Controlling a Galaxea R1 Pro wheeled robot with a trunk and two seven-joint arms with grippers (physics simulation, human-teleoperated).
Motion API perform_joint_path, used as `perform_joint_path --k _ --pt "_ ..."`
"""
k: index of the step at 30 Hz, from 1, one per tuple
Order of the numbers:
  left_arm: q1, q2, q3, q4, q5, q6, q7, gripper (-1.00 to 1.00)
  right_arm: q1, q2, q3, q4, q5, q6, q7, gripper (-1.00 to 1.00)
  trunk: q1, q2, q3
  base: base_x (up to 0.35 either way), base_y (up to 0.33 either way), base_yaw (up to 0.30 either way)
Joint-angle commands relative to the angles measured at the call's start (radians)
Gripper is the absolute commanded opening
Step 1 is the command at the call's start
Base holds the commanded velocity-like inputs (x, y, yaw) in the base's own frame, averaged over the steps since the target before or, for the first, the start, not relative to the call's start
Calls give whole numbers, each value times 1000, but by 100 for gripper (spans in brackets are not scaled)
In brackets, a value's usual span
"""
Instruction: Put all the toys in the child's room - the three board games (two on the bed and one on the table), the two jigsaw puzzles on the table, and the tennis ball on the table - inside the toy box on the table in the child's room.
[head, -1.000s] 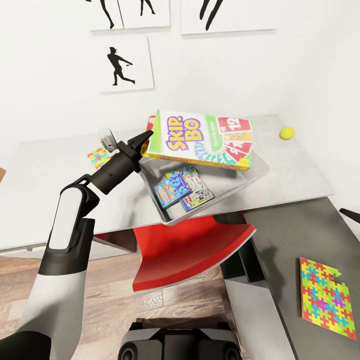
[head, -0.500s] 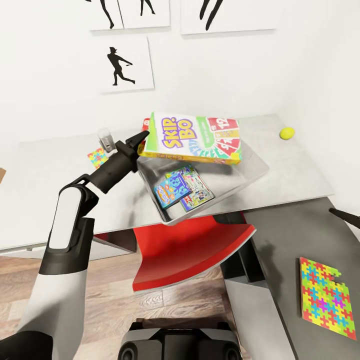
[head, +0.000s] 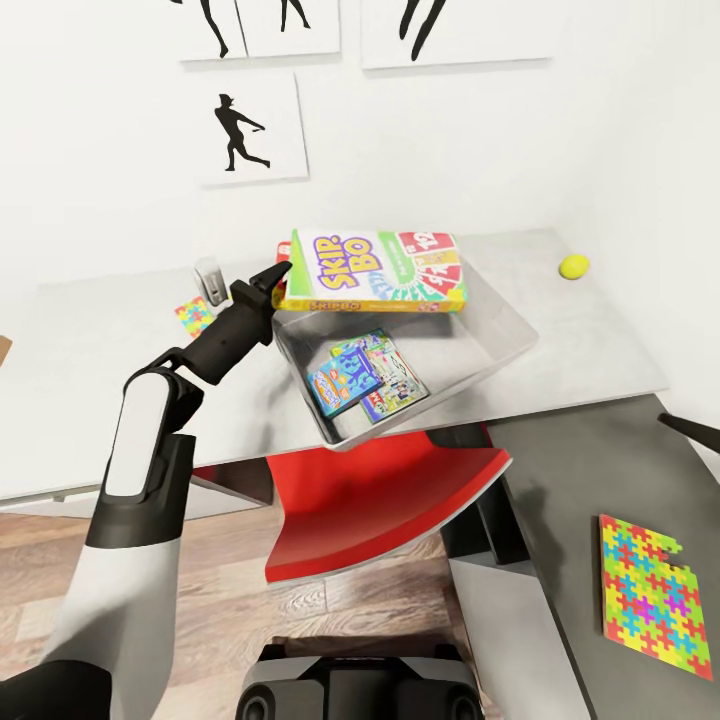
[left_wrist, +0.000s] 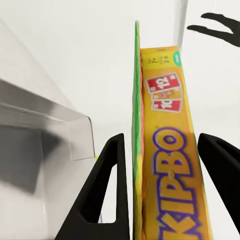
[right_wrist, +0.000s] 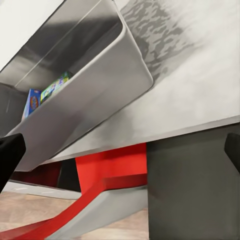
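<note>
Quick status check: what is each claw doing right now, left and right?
Left claw: closed on the Skip-Bo box, held over the toy box.
Right claw: open, holding nothing.

1. The Skip-Bo box (head: 375, 271) lies across the toy box (head: 505, 345) at its 12 o'clock rim, blocking entry there.
2. Toward 6 o'clock the toy box is open above the two games (head: 365, 375) on its floor.
3. The red chair (head: 385, 500) stands just beside the 6 o'clock wall.
</note>
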Motion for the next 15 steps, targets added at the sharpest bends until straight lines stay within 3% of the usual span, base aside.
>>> perform_joint_path --k 1,15 --pt "-1 -2 1 -1 11 0 12 -100 -1 -4 -1 0 0 5 3 100 1 -2 -1 0 0 0" --pt "2 -18 -12 3 10 -8 21 -100 -8 -23 -1 5 -1 5 3 100 1 -2 -3 0 0 0"
